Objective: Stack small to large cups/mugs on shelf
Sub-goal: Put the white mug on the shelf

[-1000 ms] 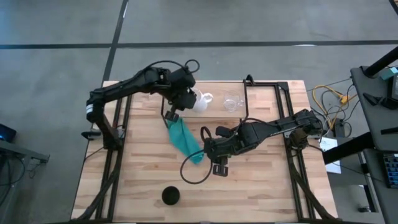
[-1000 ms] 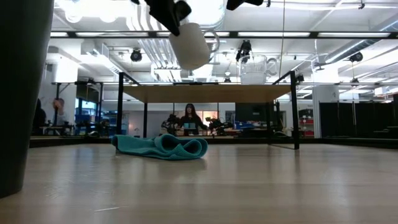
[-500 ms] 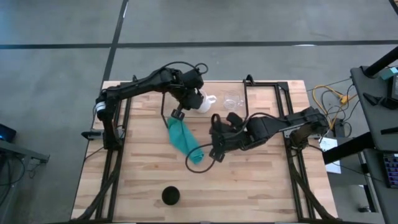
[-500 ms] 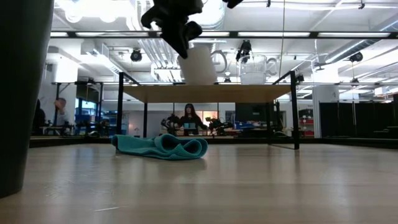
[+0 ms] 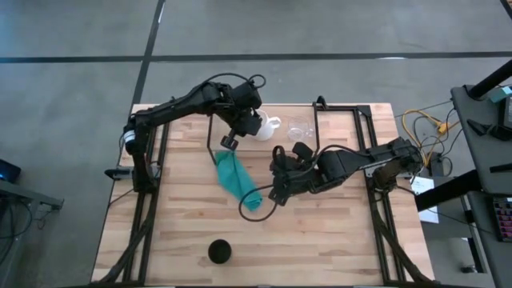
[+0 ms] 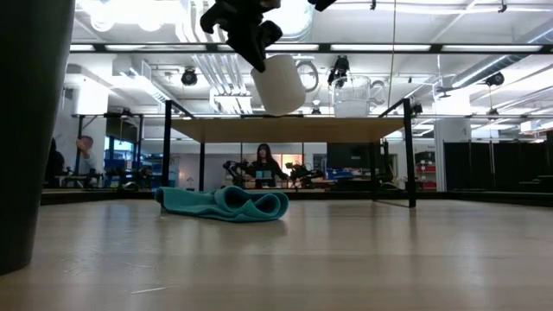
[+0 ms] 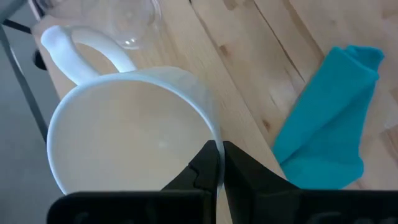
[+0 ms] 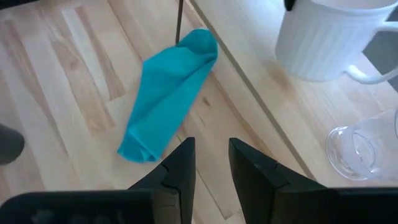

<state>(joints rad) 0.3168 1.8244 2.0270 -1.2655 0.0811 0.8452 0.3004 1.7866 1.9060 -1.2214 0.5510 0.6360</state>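
The white handled mug (image 5: 260, 126) (image 6: 278, 84) hangs in my left gripper (image 7: 217, 162) over the light-wood shelf (image 6: 285, 130) (image 5: 308, 118), tilted. The small clear glass cup (image 5: 298, 130) (image 6: 350, 97) stands on its base on the shelf, right of the mug. The tall black cup (image 5: 219, 252) (image 6: 26, 130) stands on the tabletop near the near edge. My right gripper (image 8: 211, 163) (image 5: 280, 188) hovers open above the table, right of the teal cloth (image 5: 238, 180), touching nothing. My left gripper pinches the mug's rim (image 7: 208, 134) on the side across from the handle (image 7: 74, 46), one finger inside and one outside. The fingers (image 6: 246, 30) come from above, slanting down. The mug tilts below them, its base close over the shelf board; whether it touches I cannot tell.
The teal cloth (image 6: 223, 204) (image 8: 168, 96) lies crumpled on the tabletop in front of the shelf. Thin black legs (image 6: 408, 155) carry the shelf board. Cables (image 5: 252, 216) loop off my right arm. People and equipment show far behind the table.
My left gripper has carried the mug toward the table's right along the shelf and lower, nearer the glass cup; the mug went from strongly tilted to upright, then tipped slightly again. My right gripper has drawn back toward the far edge and turned.
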